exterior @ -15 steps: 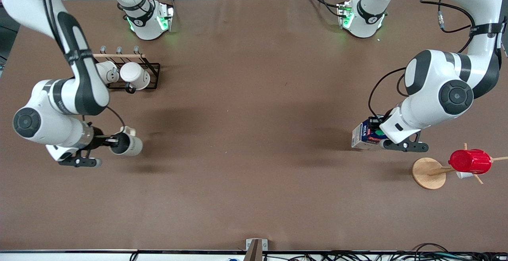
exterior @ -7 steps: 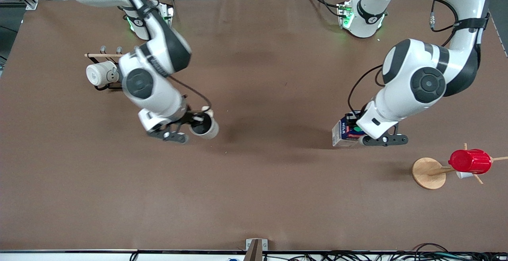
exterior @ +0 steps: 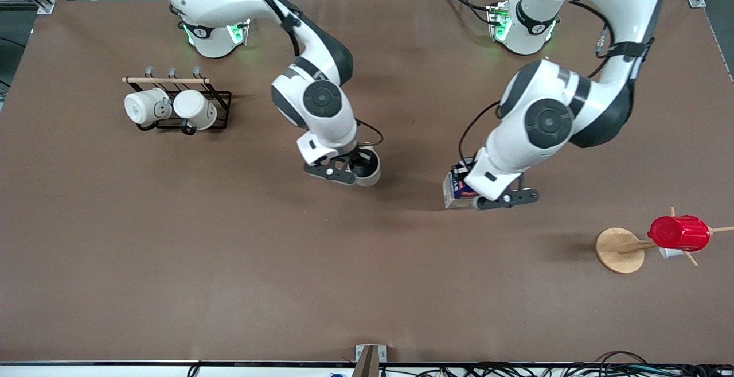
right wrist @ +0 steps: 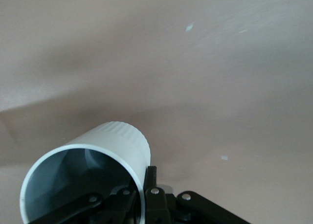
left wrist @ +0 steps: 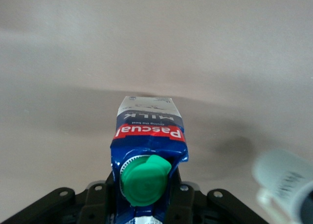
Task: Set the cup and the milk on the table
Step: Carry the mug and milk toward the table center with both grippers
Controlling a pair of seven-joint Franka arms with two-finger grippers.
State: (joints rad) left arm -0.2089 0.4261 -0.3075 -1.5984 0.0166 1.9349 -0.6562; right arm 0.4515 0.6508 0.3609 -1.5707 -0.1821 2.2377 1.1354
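Observation:
My right gripper [exterior: 360, 167] is shut on the rim of the cup [exterior: 370, 174], a grey-beige mug with a grey inside, and holds it over the middle of the brown table [exterior: 229, 251]. In the right wrist view one finger is inside the cup [right wrist: 88, 170] and one outside its wall. My left gripper [exterior: 465, 189] is shut on the milk [exterior: 453, 190], a dark blue and white carton, over the table beside the cup, toward the left arm's end. The left wrist view shows the milk [left wrist: 146, 145] with its green cap between the fingers, and the cup [left wrist: 286, 180] beside it.
A black wire rack [exterior: 221, 101] holding two white mugs [exterior: 195, 108] stands toward the right arm's end. A wooden stand [exterior: 618, 249] with a red ribbed cup [exterior: 679, 233] stands toward the left arm's end, nearer the front camera.
Both arms have swung toward the table's middle. The right gripper has carried the cup away from the rack's end, and the left gripper has carried the milk away from the wooden stand.

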